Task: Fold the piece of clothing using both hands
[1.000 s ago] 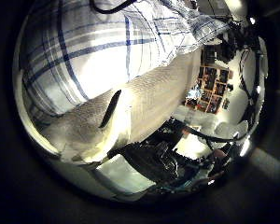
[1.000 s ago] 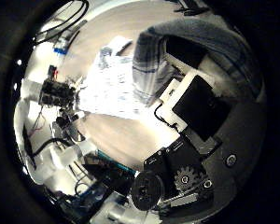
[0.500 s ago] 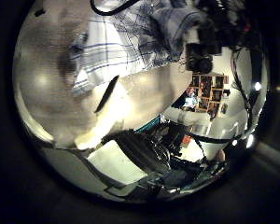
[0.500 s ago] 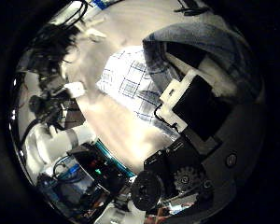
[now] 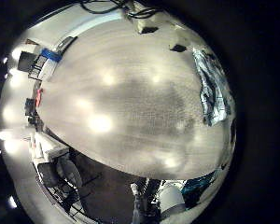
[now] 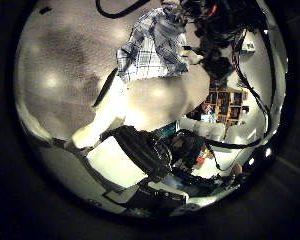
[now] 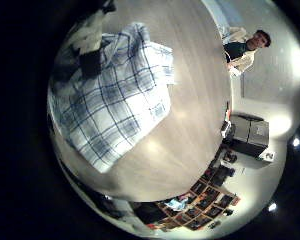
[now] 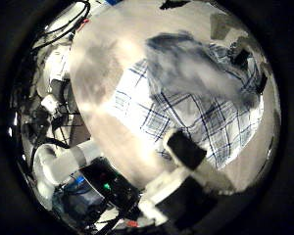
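Note:
The checked garment (image 6: 155, 45) lies on the table (image 5: 112, 103). In the left thumb side palm view it is small and away from my left hand (image 6: 105, 110), whose fingers are straight and hold nothing. The right hand (image 6: 215, 30) shows there at the garment's far edge. In the left little finger side palm view the garment (image 5: 210, 84) lies at the table's far side. It fills much of the right little finger side palm view (image 7: 115, 105), with a folded layer on top. In the right thumb side palm view my right hand (image 8: 191, 157) stretches a straight finger above the garment (image 8: 186, 103).
The bare tabletop (image 6: 60, 60) spreads wide beside the garment. Shelves and equipment (image 6: 215, 100) stand beyond the table's edge. A machine (image 7: 250, 130) stands on the floor past the table.
My left palm has pulled away from the garment, which now looks much smaller. The cloth that lay over my right hand's fingers now lies spread on the table below it.

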`<state>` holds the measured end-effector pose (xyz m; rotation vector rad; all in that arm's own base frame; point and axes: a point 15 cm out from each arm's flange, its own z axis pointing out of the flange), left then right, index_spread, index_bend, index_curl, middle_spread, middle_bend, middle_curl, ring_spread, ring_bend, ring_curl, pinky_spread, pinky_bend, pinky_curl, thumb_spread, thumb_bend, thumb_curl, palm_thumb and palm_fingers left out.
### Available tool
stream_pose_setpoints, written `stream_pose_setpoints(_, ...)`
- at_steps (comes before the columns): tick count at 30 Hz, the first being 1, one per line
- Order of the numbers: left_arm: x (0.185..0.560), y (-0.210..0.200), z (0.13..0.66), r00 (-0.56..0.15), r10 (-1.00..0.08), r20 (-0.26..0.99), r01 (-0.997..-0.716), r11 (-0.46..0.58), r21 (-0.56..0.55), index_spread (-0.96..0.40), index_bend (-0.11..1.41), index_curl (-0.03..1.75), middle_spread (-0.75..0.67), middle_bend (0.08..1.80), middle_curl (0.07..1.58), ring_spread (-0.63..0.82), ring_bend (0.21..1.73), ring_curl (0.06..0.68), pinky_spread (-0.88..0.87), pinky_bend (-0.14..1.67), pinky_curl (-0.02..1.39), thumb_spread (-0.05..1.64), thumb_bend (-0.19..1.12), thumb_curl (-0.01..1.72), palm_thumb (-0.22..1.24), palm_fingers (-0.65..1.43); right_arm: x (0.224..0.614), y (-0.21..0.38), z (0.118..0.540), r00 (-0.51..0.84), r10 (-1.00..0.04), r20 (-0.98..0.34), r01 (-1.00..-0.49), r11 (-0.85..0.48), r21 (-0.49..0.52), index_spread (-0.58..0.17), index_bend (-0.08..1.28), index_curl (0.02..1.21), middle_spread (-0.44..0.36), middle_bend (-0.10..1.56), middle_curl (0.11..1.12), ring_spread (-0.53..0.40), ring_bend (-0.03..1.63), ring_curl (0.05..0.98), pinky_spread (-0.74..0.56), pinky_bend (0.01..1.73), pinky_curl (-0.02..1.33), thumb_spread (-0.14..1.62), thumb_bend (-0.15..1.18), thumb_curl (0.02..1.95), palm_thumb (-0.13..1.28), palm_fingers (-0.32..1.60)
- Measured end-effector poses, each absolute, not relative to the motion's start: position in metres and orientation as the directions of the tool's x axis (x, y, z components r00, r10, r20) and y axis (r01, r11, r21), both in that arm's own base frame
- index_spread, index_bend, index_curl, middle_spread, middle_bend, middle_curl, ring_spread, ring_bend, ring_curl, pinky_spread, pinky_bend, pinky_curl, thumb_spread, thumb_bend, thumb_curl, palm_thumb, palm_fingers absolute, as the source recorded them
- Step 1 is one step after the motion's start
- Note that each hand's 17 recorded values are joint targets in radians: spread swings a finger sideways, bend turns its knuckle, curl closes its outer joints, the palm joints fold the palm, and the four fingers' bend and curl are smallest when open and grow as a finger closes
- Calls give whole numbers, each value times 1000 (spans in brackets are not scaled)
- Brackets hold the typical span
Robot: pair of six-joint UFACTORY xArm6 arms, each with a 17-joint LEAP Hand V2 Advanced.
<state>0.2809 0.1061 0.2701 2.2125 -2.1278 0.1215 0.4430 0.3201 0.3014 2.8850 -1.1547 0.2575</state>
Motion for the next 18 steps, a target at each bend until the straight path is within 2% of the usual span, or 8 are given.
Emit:
stream_pose_setpoints(2, 283, 103, 270, 45, -993, 107, -999, -45, -1, -98, 215, 476, 50, 190, 386, 156, 573, 182, 252, 198, 325, 1263, -13, 337, 466, 382, 446, 310, 315, 706, -696, 130, -694, -717, -69, -472, 133, 476, -140, 434, 496, -151, 1031, 501, -134, 1216, 625, 1174, -35, 521, 554, -109)
stream_pose_setpoints(3, 285, 100, 271, 44, -993, 107, -999, -45, -1, -98, 213, 479, 50, 190, 386, 155, 572, 182, 251, 197, 325, 1262, -14, 338, 466, 382, 448, 307, 321, 703, -703, 110, -698, -711, -83, -479, 136, 447, -119, 399, 473, -94, 962, 467, -35, 1178, 606, 1173, -39, 507, 522, -129)
stream_pose_setpoints(7, 288, 87, 271, 41, -993, 108, -999, -40, 18, -109, 210, 489, 41, 190, 389, 149, 574, 181, 246, 196, 326, 1264, -13, 342, 470, 392, 455, 280, 368, 670, -742, 12, -728, -660, -187, -479, 136, 383, -103, 353, 433, 4, 873, 411, 139, 1099, 555, 1186, -19, 484, 516, -75)
stream_pose_setpoints(12, 285, 78, 280, 54, -992, 113, -998, -49, 41, -116, 206, 500, 35, 189, 391, 140, 574, 179, 243, 198, 327, 1265, -14, 345, 470, 393, 464, 214, 438, 578, -816, -32, -779, -539, -320, -469, 187, 356, -146, 384, 417, 8, 839, 368, 271, 977, 483, 1256, 8, 473, 599, 50)
stream_pose_setpoints(18, 287, 70, 298, 78, -991, 107, -996, -73, 52, -118, 200, 510, 33, 188, 391, 138, 574, 178, 242, 197, 330, 1265, -14, 347, 470, 393, 450, 133, 471, 455, -890, -20, -832, -417, -366, -455, 188, 351, -125, 400, 403, -17, 809, 337, 339, 873, 420, 1282, -7, 466, 647, 137)
